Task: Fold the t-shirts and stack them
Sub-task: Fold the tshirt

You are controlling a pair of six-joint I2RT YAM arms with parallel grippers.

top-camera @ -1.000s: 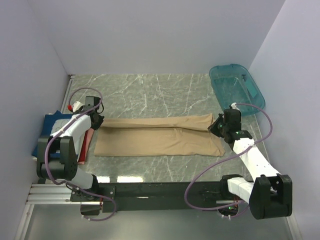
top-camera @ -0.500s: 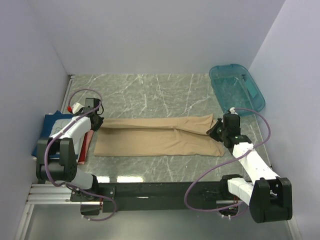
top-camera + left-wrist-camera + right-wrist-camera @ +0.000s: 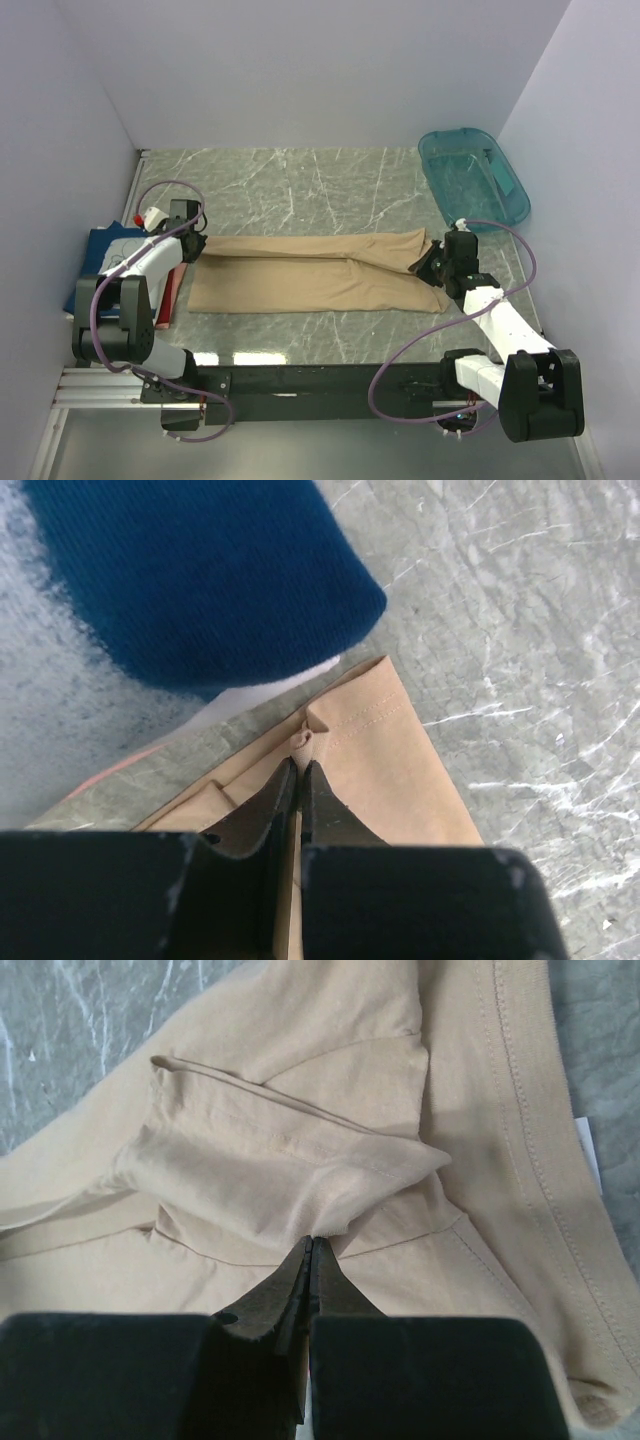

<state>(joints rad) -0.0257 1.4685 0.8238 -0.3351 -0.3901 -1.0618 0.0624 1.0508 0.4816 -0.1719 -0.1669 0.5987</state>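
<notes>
The tan t-shirt [image 3: 310,272] lies folded into a long strip across the table. My left gripper [image 3: 192,246] is shut on its left end; the left wrist view shows the jaws [image 3: 300,765] pinching a small bit of tan cloth [image 3: 380,750]. My right gripper [image 3: 432,262] is shut on the shirt's right end; the right wrist view shows the jaws [image 3: 309,1242] pinching a raised fold of the tan shirt [image 3: 280,1160]. The navy t-shirt [image 3: 105,255] lies folded at the far left and also shows in the left wrist view [image 3: 200,570]. The red t-shirt [image 3: 176,280] shows as a strip beside it.
A teal plastic tub [image 3: 473,178] stands at the back right. The grey marble table [image 3: 300,185] has walls on the left, back and right. The arm bases sit on a black rail [image 3: 320,385] at the near edge.
My right gripper has drawn slightly down and left with the shirt's right end, bunching it a little. My left gripper has barely moved.
</notes>
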